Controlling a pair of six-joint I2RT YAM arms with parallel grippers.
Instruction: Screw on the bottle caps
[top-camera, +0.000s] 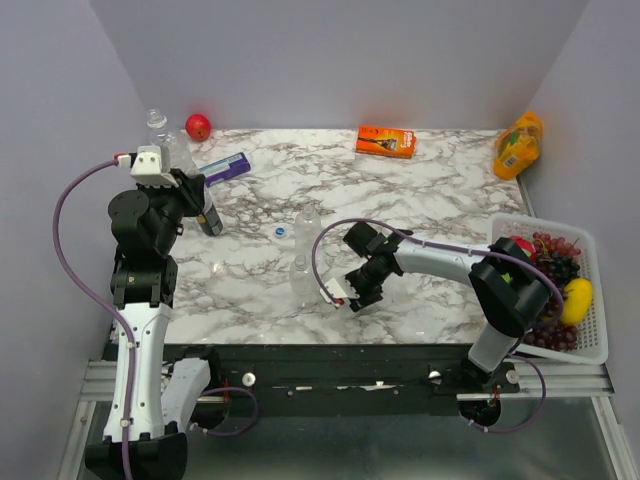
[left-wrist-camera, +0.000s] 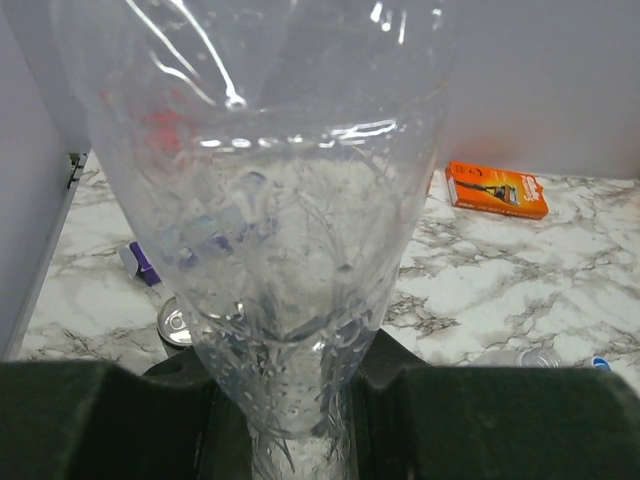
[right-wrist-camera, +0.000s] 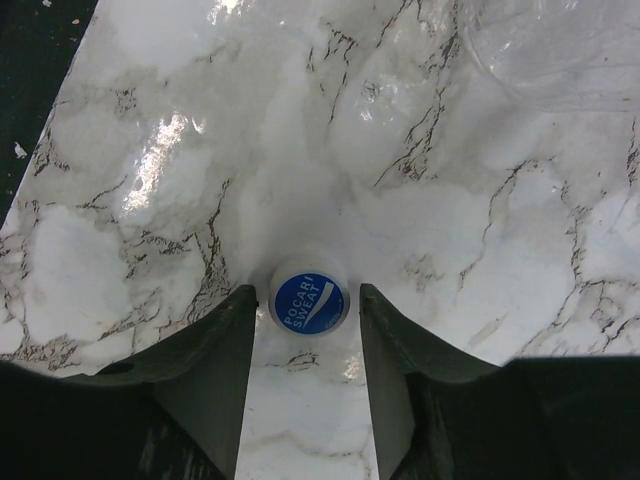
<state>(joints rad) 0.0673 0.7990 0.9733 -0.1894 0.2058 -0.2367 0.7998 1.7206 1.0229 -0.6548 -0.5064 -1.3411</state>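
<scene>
My left gripper (top-camera: 172, 165) is shut on the lower part of a clear bottle (top-camera: 158, 125), held up at the far left; in the left wrist view the bottle (left-wrist-camera: 270, 200) fills the frame between the dark jaws of the left gripper (left-wrist-camera: 295, 372). Two more clear bottles (top-camera: 308, 222) (top-camera: 300, 275) stand mid-table, with a blue cap (top-camera: 281, 229) lying beside them. My right gripper (top-camera: 345, 297) points down at the table near the front bottle. Its fingers (right-wrist-camera: 235, 340) flank another blue cap (right-wrist-camera: 309, 300) lying flat, with narrow gaps on both sides of the right gripper (right-wrist-camera: 307, 292).
A dark can (top-camera: 210, 222) stands by the left arm, a purple packet (top-camera: 225, 166) and a red apple (top-camera: 198, 126) behind it. An orange box (top-camera: 386, 140) and a yellow bag (top-camera: 518, 145) lie at the back. A white fruit basket (top-camera: 598, 300) sits at the right edge.
</scene>
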